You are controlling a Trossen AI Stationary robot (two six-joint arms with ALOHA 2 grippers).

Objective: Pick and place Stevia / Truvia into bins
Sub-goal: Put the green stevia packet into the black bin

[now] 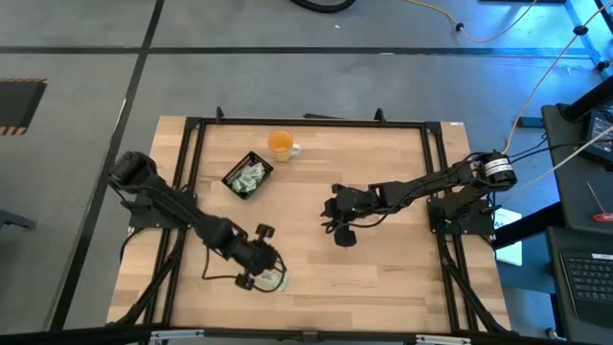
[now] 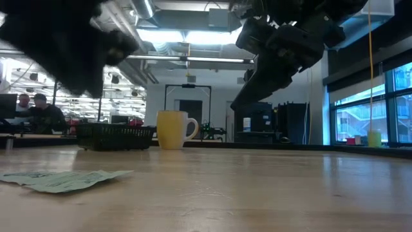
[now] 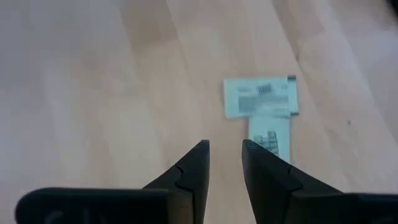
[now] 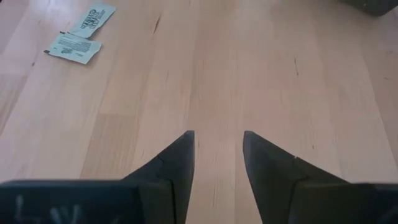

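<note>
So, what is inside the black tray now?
The black tray holds a loose pile of pale green and white sachets, seen from above. From table height its wall hides them, and what lies under the pile cannot be seen.

Pale wooden table (image 1: 383, 268) with a black frame along its edges. Resting on it: a black tray (image 1: 248, 176) containing sachets, a yellow cup (image 1: 281, 145) just beside the tray, and two loose sachets (image 4: 81, 36) lying flat, touching each other, near the front edge.
</note>
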